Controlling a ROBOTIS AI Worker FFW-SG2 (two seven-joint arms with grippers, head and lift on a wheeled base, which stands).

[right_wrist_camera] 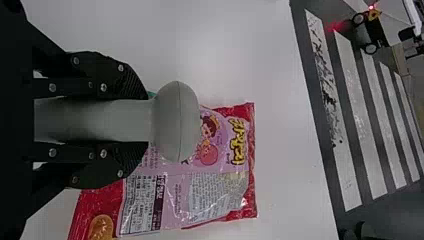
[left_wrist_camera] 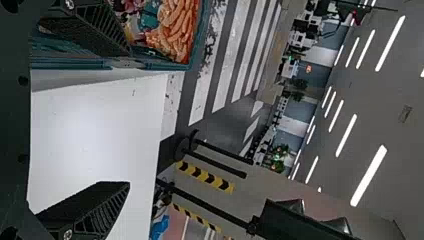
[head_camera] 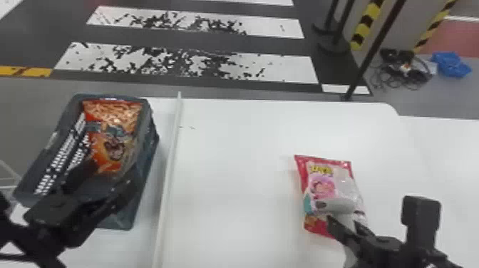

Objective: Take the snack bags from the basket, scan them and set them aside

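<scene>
Over the near part of the dark basket [head_camera: 142,178] is my left gripper [head_camera: 110,174], its fingers spread wide; the left wrist view shows the same gripper [left_wrist_camera: 120,120] with nothing between its fingers. An orange snack bag [head_camera: 114,132] stands in the basket. On the white table [head_camera: 231,160] at the right lies a red and pink snack bag [head_camera: 324,181]. My right gripper [head_camera: 351,228] is at its near end, closed around a grey scanner [head_camera: 335,206]. In the right wrist view, that gripper [right_wrist_camera: 142,120] clasps the scanner's handle, its head over the bag.
A thin raised white strip [head_camera: 171,164] runs along the table between the basket and the bag. Beyond the table are dark posts, striped barriers [head_camera: 367,25], cables and a blue bag [head_camera: 451,64] on the floor.
</scene>
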